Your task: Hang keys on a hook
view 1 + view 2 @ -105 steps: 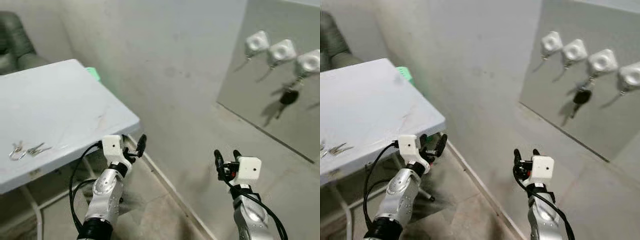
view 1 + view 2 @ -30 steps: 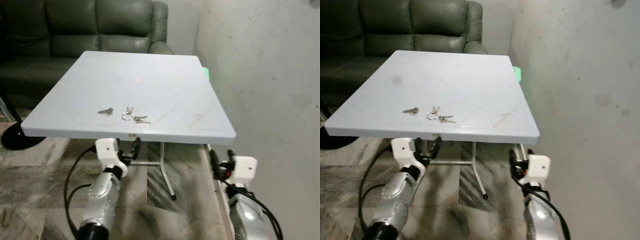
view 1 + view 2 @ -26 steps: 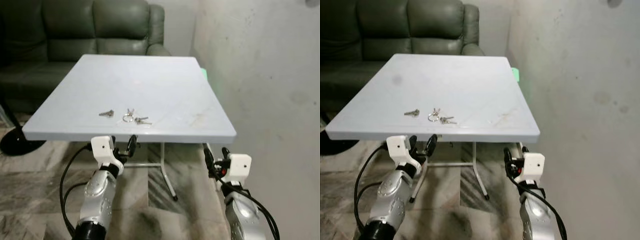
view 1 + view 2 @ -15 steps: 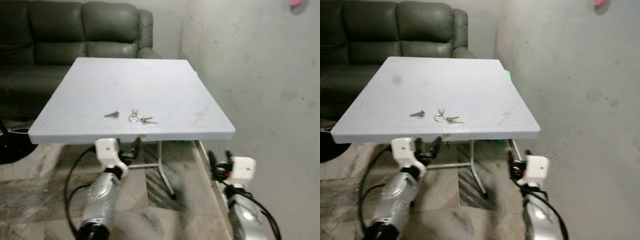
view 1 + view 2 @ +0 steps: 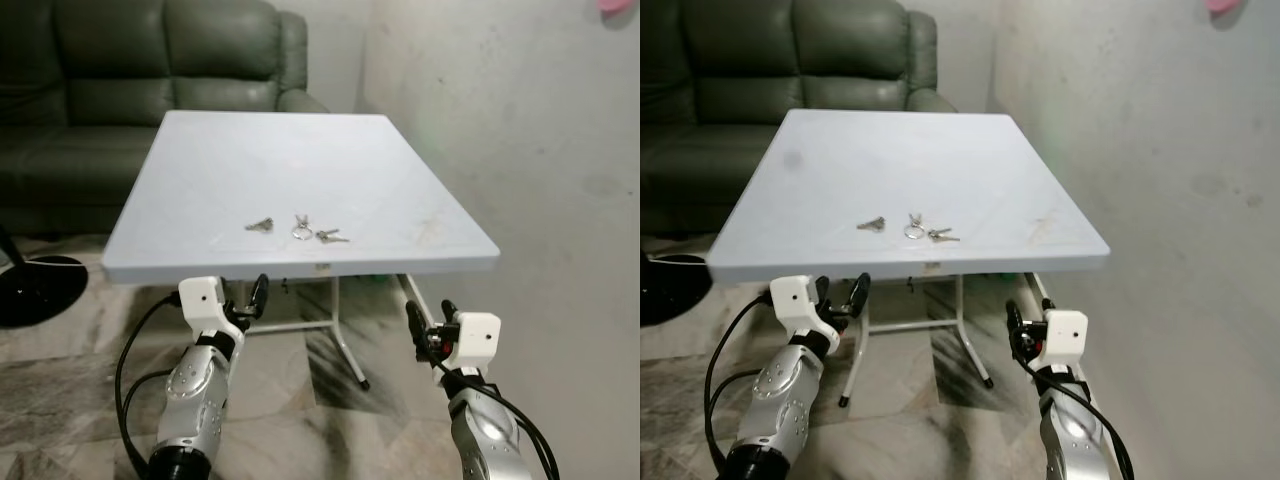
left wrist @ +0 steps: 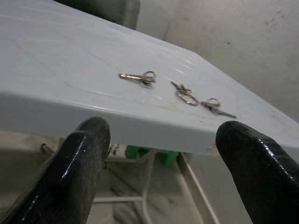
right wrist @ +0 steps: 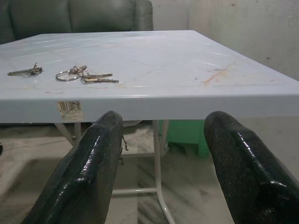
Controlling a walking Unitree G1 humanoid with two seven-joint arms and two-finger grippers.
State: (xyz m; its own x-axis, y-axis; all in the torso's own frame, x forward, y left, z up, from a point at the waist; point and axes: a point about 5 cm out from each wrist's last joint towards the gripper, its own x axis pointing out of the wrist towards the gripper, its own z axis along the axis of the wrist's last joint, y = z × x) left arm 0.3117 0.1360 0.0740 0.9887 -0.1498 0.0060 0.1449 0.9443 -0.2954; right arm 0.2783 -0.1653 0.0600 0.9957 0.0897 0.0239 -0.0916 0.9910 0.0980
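The keys [image 5: 300,229] lie in the middle of the frame, near the front edge of the table [image 5: 200,165]; the left gripper [image 5: 248,297] and right gripper [image 5: 428,322] wait in front of that edge, fingers spread and empty; move one gripper above the tabletop, then come straight down on the ring.

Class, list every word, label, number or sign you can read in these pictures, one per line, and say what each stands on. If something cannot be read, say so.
No text can be read anywhere.
Barcode sticker on the front edge of the white table: printed bars, any digits too small and blurred to read.
Keys on the table: no legible marks.
Left gripper and right gripper: no visible lettering.
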